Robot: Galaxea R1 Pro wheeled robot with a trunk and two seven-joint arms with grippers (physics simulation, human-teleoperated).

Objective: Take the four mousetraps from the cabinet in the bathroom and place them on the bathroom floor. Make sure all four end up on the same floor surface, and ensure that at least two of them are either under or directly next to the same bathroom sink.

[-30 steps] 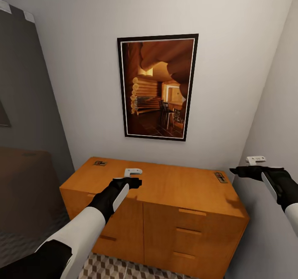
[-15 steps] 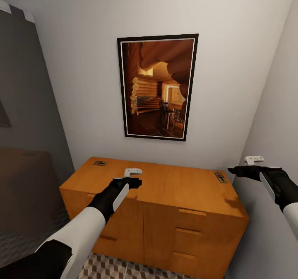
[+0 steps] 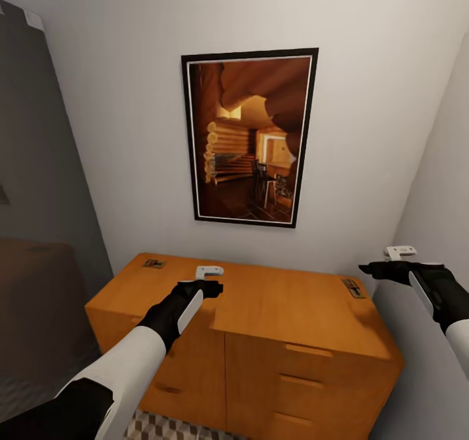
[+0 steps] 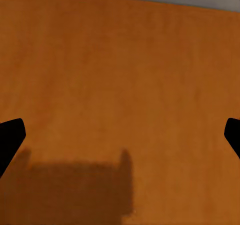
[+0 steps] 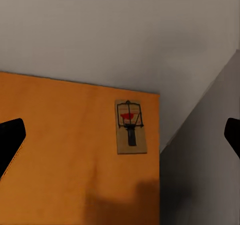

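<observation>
A low, wide orange-brown wooden cabinet (image 3: 260, 309) with a flat top and plain drawer fronts stands against a pale wall, directly below a tall dark-framed picture of a log-cabin interior (image 3: 251, 137). Two small flat brown wooden mousetraps with dark wire parts lie on its top, well apart from each other: one mousetrap at the far left corner (image 3: 154, 264) and another mousetrap at the far right corner (image 3: 352, 288), near the side wall. In the right wrist view this right-corner trap (image 5: 131, 126) shows clearly, a pale board with black wire and a red spot, lying flat just beside the cabinet's right edge and close to its back edge. The left gripper (image 3: 212, 282), black with a white bracket on top, hovers over the middle of the cabinet top, toward its front edge; in the left wrist view its two dark fingertips (image 4: 11, 140) sit at opposite edges of the frame, spread wide with nothing between them but bare orange wood (image 4: 120, 95) and the gripper's own shadow. The right gripper (image 3: 374, 270) is held out past the cabinet's right end, close to the side wall and near the right-corner trap without touching it; its fingertips (image 5: 10, 142) likewise stand far apart and hold nothing. A small patch of brown-and-beige cube-patterned floor tile (image 3: 163, 425) shows at the cabinet's foot.
</observation>
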